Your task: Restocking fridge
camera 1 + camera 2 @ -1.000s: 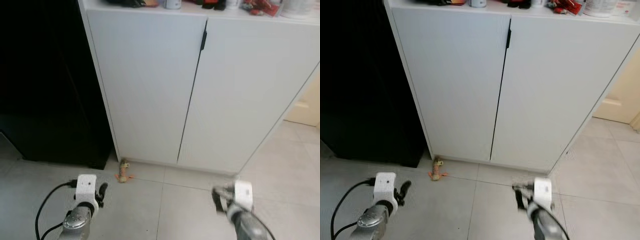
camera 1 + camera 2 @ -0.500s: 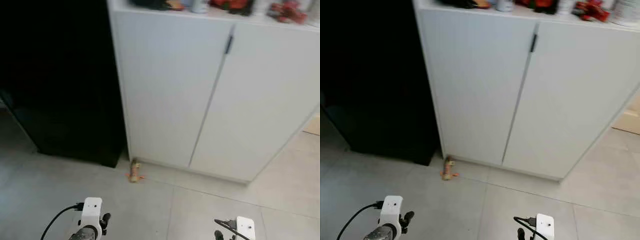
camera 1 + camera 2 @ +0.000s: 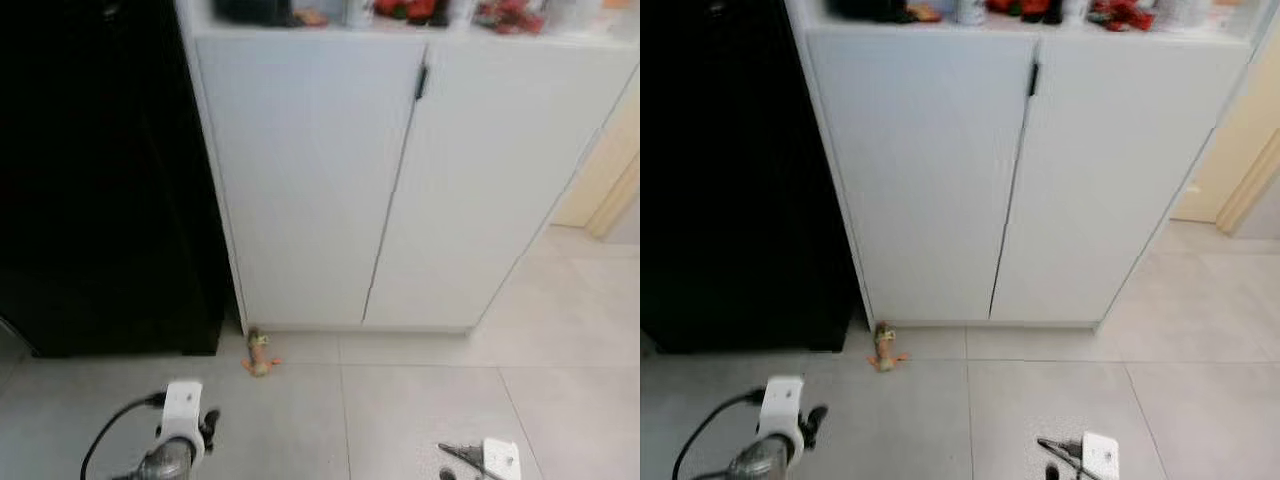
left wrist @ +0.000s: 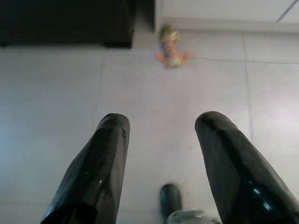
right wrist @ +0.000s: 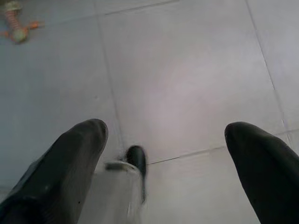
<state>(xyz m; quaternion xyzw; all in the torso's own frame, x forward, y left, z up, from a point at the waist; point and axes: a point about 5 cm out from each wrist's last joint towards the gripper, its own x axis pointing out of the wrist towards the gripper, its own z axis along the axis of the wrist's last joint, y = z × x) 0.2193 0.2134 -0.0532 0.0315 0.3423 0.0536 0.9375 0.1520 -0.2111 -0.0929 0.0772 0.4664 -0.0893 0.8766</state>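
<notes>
- White two-door cabinet (image 3: 400, 180) with a black handle (image 3: 421, 81), cluttered worktop (image 3: 420, 22) above.
- Pale grey tiled floor (image 3: 420, 400).
- Cream door frame (image 3: 600, 170) at right.

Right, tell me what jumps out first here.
A tall white two-door cabinet fills the middle, with a large black fridge-like block hard against its left side. On the grey tiled floor at the cabinet's foot lies a small orange striped toy. The left gripper and right gripper hang open, empty.

A fridge (image 3: 100, 180) is standing left of a cupboard (image 3: 400, 180), a toy (image 3: 259, 353) lying on the floor (image 3: 400, 400) before them.
</notes>
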